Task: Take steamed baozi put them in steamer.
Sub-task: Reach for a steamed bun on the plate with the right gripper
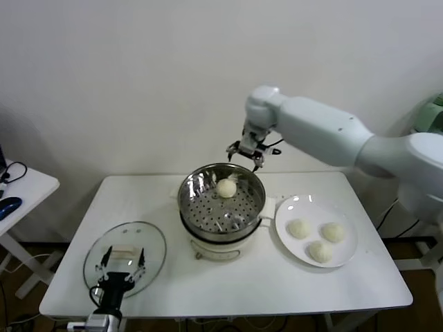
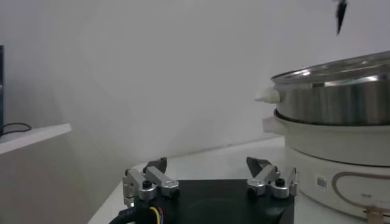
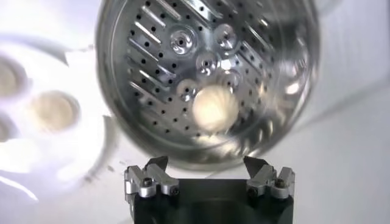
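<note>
Our right tool (image 1: 252,153) hangs spread and empty above the far rim of the steamer (image 1: 190,200), where one baozi (image 1: 226,187) already lies. Three baozi (image 1: 319,240) wait on the plate (image 1: 349,256), lower right of the tool, so the right arm is nearer. The left tool (image 1: 123,263), also spread, idles at lower left.

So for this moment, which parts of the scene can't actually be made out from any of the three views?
- The cooker base: head view shows only a sliver, the steamer covers the rest; left wrist view cuts it off at the edge.
- Plate buns: right wrist view smears them into blurry blobs, two cut by the edge.
- Steamer's interior: in the left wrist view the steel wall hides it.
</note>
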`<state>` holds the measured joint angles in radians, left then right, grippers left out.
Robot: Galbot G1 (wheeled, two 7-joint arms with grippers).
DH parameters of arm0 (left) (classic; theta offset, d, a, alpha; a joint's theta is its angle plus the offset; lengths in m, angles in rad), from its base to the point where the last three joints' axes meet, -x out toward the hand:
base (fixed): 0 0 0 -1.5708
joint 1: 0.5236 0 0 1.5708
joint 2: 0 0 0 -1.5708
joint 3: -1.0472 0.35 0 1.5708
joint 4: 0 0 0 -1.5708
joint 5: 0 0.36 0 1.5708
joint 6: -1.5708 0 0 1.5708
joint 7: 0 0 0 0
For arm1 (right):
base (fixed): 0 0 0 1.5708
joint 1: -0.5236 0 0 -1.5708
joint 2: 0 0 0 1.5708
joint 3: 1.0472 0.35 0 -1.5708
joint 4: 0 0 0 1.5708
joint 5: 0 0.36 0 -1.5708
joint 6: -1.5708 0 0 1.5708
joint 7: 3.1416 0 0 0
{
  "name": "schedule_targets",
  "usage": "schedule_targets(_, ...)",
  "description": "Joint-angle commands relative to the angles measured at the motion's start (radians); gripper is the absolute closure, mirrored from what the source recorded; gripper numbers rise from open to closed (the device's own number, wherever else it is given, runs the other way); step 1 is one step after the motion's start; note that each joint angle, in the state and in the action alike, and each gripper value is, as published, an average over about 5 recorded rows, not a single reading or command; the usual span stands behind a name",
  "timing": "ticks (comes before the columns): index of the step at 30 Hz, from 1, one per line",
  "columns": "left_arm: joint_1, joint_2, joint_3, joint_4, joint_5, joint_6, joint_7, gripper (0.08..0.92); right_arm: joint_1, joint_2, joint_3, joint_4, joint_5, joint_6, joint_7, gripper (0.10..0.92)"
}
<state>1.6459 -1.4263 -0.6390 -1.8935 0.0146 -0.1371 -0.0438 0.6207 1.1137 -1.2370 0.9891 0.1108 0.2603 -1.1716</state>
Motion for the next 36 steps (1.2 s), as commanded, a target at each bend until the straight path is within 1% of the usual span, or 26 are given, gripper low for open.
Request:
schedule_targets(1,0.001,-0.001,0.002,-0.001,-0.003,0.002,-0.010,0.177,0.110,-0.212,-0.130,-0.006,0.411,-0.248,-0.033,0.203)
schedule_targets(3,0.003,0.000,0.002,-0.001,-0.006,0.001,-0.013,0.177,0.080,-0.266,-0.129,0.003,0.430,-0.284,-0.025,0.203)
schedule_targets(6,0.006,0.001,0.002,-0.001,-0.008,0.000,-0.014,0.177,0.013,-0.336,-0.109,0.025,0.421,-0.321,-0.005,0.203)
schedule_targets(10,0.009,0.000,0.001,-0.003,-0.006,0.000,-0.014,0.177,-0.106,-0.399,-0.054,0.069,0.358,-0.349,0.024,0.203)
schedule_targets(13,0.011,-0.002,0.000,-0.004,-0.003,0.001,-0.015,0.177,-0.194,-0.417,0.003,0.095,0.304,-0.359,0.038,0.203)
schedule_targets(17,0.016,-0.004,-0.003,-0.004,-0.002,0.001,-0.015,0.177,-0.286,-0.403,0.065,0.097,0.261,-0.371,0.054,0.203)
schedule_targets(23,0.025,-0.008,-0.008,-0.001,-0.003,0.000,-0.016,0.177,-0.390,-0.343,0.130,0.048,0.182,-0.361,0.062,0.203)
schedule_targets(31,0.029,0.000,-0.015,0.006,-0.002,0.002,-0.015,0.177,-0.456,-0.274,0.164,-0.028,0.127,-0.344,0.064,0.203)
schedule_targets(36,0.029,0.000,-0.018,0.011,-0.004,0.002,-0.015,0.177,-0.469,-0.263,0.163,-0.057,0.098,-0.325,0.053,0.203)
